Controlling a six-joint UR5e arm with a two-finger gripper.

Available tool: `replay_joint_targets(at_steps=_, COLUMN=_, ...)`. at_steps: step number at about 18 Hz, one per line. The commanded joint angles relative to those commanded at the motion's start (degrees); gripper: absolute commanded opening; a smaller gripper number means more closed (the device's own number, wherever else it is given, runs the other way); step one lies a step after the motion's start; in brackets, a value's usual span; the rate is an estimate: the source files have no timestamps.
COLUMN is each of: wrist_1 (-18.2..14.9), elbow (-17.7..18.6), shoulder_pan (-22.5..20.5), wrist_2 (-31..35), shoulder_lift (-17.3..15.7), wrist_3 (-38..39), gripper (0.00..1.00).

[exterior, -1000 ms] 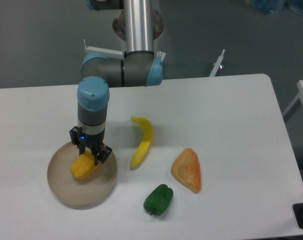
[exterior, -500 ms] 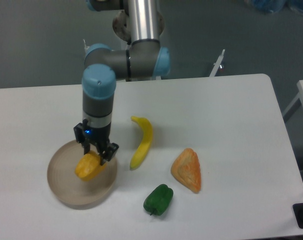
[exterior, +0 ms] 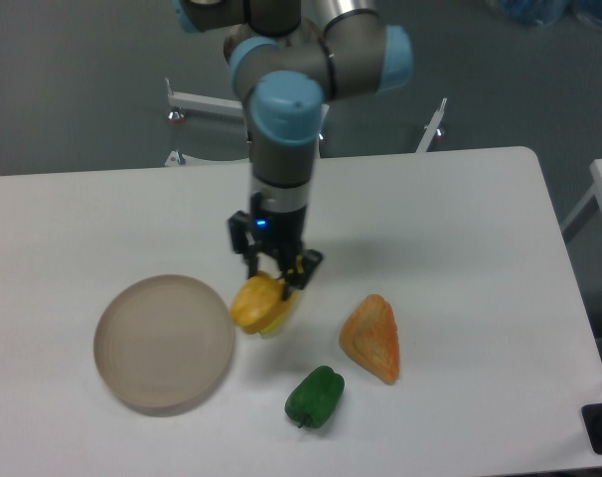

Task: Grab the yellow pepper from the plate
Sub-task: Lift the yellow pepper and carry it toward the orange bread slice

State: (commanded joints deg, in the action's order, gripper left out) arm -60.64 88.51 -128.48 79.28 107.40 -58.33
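The yellow pepper (exterior: 255, 302) hangs in the air to the right of the plate (exterior: 163, 343), with my gripper (exterior: 274, 281) shut on its top. It hovers over the banana, just past the plate's right rim. The plate is a round tan dish at the front left of the table and holds nothing.
A yellow banana (exterior: 281, 320) lies mostly hidden under the held pepper. An orange wedge (exterior: 372, 338) sits to the right and a green pepper (exterior: 314, 397) in front. The table's right edge is far off at the right.
My gripper lifted the yellow pepper off the plate and carried it rightward, over the banana. The plate now stands empty.
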Motion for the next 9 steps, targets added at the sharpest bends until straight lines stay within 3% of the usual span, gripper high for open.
replay_joint_targets(at_steps=4, wrist_1=-1.5, elbow=-1.7, shoulder_pan=-4.4, wrist_2=0.1, shoulder_lift=0.5, wrist_3=-5.5, gripper=0.50)
replay_joint_targets(at_steps=9, wrist_1=-1.5, elbow=-2.6, shoulder_pan=-6.7, wrist_2=1.8, shoulder_lift=2.5, wrist_3=-7.9, gripper=0.50)
